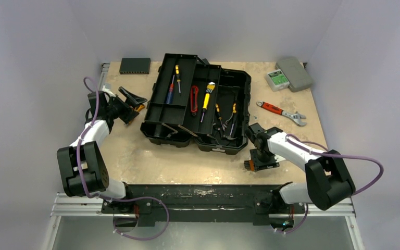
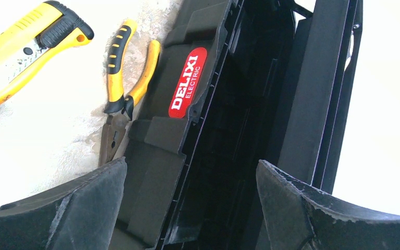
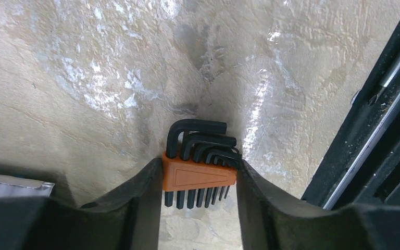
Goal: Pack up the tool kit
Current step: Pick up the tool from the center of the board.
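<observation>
The black toolbox [image 1: 239,83] lies open mid-table, with screwdrivers, a red tool and pliers in its trays. Its red label [image 2: 188,82] shows in the left wrist view. My right gripper [image 1: 260,159] points down at the table in front of the box's right corner. Its fingers [image 3: 146,198] press both sides of the orange holder of a hex key set [image 3: 200,178], [image 1: 250,165], which rests on the table. My left gripper [image 1: 130,101] is open at the box's left side, over the box edge [image 2: 190,166], and it holds nothing. Yellow pliers [image 2: 120,88] and a yellow utility knife [image 2: 21,47] lie beside the box.
A red-handled wrench [image 1: 281,112] lies on the table right of the box. A grey case [image 1: 297,73] and a green-and-white item [image 1: 277,79] sit at the back right. A thin black device [image 1: 135,65] is at the back left.
</observation>
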Available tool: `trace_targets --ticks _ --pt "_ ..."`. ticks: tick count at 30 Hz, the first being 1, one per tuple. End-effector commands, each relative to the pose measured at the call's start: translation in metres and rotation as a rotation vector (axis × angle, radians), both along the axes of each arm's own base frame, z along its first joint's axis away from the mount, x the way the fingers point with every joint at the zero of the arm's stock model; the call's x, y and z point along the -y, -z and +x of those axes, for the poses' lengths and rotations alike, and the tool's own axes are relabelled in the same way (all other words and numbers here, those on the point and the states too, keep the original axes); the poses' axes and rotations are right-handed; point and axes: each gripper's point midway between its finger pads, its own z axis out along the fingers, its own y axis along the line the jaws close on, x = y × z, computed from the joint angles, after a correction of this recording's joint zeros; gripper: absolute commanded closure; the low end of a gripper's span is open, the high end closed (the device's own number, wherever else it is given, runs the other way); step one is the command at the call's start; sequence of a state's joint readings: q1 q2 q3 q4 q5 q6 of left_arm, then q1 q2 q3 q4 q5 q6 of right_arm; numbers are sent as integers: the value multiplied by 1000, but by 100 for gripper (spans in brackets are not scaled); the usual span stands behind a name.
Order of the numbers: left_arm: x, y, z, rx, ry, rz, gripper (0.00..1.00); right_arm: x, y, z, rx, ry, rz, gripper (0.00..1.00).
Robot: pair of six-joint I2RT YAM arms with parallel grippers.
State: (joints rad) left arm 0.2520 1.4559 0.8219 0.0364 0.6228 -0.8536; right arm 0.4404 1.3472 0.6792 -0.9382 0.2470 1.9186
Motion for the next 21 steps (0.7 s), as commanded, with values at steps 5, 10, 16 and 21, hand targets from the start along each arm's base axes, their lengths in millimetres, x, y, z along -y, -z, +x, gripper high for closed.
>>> trace_targets --ticks 5,10,16,21 --pt "2 -18 3 77 11 21 9 26 -25 9 88 26 -119 80" --pt "2 -17 3 75 10 24 9 45 -60 10 205 32 -170 86" --pt "3 -17 2 76 10 28 9 61 -119 22 408 -26 -222 91" --pt "3 -18 3 77 10 32 9 70 -179 36 544 -119 -289 100"
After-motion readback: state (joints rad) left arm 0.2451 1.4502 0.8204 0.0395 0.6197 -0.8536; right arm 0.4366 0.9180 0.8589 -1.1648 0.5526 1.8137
